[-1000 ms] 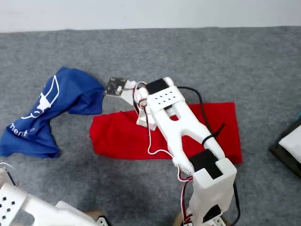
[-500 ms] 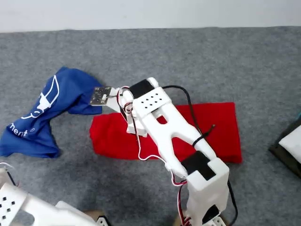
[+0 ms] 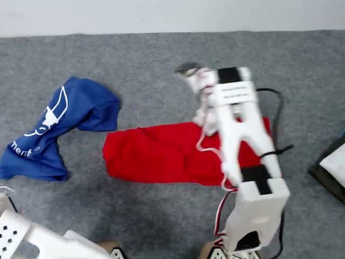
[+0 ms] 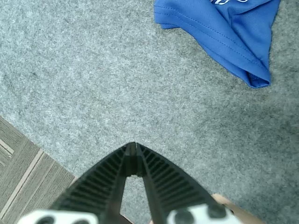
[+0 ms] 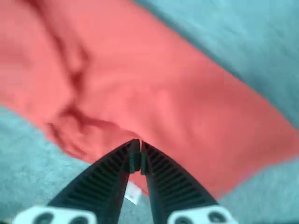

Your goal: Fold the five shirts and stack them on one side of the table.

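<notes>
1. The grey table cover (image 3: 161,59) takes up most of what we see from above, and the shirts lie on it.
2. The right arm (image 3: 237,124) stretches from the near edge across the right part of the red shirt (image 3: 156,154), with its wrist over the shirt's far edge.
3. The red shirt lies flat in a long folded band at the middle of the table.
4. The blue shirt (image 3: 59,127) lies crumpled to the left, just beside the red one. We cannot tell whether they touch.
5. The left arm (image 3: 27,234) sits low at the near left corner.
6. A dark folded shirt at the right edge lies under a white (image 3: 337,159) one.
7. The right gripper (image 5: 135,156) has its jaws pressed together above the red shirt (image 5: 187,93), and we see no cloth between them.
8. The left gripper (image 4: 135,161) has its jaws closed tight on nothing, over bare grey cover and well apart from the blue shirt (image 4: 233,32).
</notes>
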